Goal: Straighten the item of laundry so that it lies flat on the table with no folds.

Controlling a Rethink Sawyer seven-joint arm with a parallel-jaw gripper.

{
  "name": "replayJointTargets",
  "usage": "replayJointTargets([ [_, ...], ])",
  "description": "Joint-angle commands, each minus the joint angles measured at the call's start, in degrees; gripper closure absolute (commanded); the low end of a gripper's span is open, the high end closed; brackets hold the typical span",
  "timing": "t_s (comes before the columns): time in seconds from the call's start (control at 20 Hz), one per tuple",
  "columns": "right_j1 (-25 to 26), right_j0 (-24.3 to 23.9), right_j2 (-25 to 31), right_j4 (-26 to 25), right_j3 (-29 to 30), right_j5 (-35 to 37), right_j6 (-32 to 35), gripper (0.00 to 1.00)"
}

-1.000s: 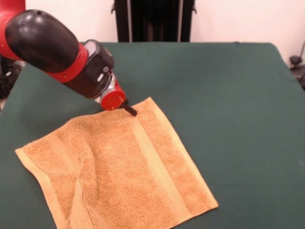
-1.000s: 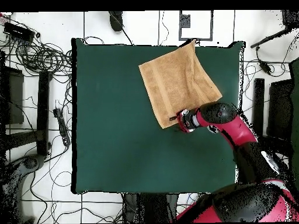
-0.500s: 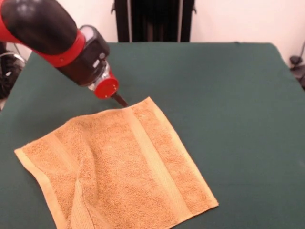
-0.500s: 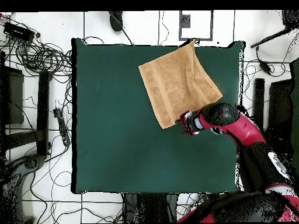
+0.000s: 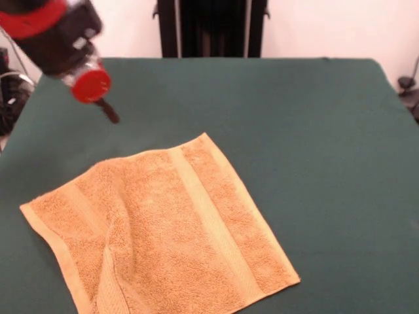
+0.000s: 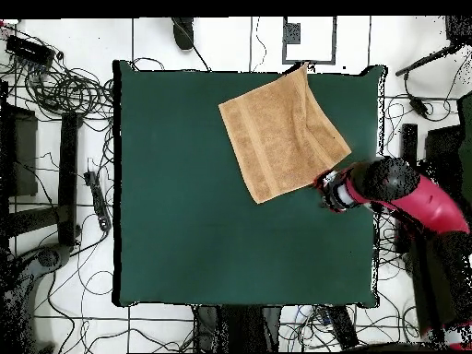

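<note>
The item of laundry (image 5: pixel 163 229), an orange-tan towel with a paler woven band, lies spread on the green table (image 5: pixel 314 131). A low ridge runs through its pile near the picture's lower left. Its near edge runs off the bottom of the front view. In the overhead view the towel (image 6: pixel 281 134) sits turned like a diamond near the table's (image 6: pixel 184 212) top right. My gripper (image 5: pixel 110 115) hangs above bare cloth, up and left of the towel's far corner, touching nothing. From above, the gripper (image 6: pixel 323 189) is just off the towel's lower right edge.
Tangled cables (image 6: pixel 64 88) and black stands (image 6: pixel 69 175) lie on the tiled floor round the table. A black stand (image 5: pixel 209 29) rises behind the far edge. The red arm (image 6: pixel 415 198) reaches in over the table's right edge.
The arm has drawn back and risen away from the towel's far corner, left in the front view and right in the overhead view. The towel has stayed where it was.
</note>
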Motion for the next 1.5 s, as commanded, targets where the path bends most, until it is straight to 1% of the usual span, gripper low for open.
replayJointTargets([
  [0.05, -3.5, -0.5, 2.3, -6.6, -4.9, -8.7, -11.1, 0.00],
  [0.2, -3.2, -2.0, 4.7, -7.8, -4.4, -13.1, -11.7, 0.00],
  [0.25, -2.5, -1.9, 4.8, -8.5, -5.3, -13.7, -11.3, 0.00],
  [0.3, -2.5, -1.9, 5.3, -9.7, -5.4, -16.7, -11.3, 0.00],
  [0.4, -1.7, -0.9, 5.1, -11.5, -6.2, -19.9, -9.8, 0.00],
  [0.45, -0.9, -0.5, 5.0, -12.6, -7.1, -21.6, -9.6, 0.00],
  [0.5, -0.2, 0.6, 3.8, -14.5, -8.4, -24.0, -8.0, 0.00],
  [0.6, 2.0, 1.4, 3.4, -17.6, -11.0, -28.7, -7.7, 0.00],
  [0.75, 5.7, 0.5, 5.8, -21.2, -14.3, -34.4, -11.0, 0.00],
  [0.9, 9.3, -2.2, 11.8, -20.5, -14.8, -34.9, -14.6, 0.00],
  [1.05, 11.9, -4.3, 16.8, -17.6, -14.0, -31.3, -16.2, 0.00],
  [1.15, 13.7, -5.6, 19.9, -14.6, -13.4, -26.9, -17.2, 0.00],
  [1.2, 13.6, -5.2, 19.8, -14.7, -13.2, -27.2, -16.0, 0.00],
  [1.35, 13.6, -4.6, 20.5, -12.8, -13.0, -24.3, -14.1, 0.00],
  [1.5, 11.1, -2.3, 18.2, -12.3, -12.9, -21.8, -10.4, 0.00],
])
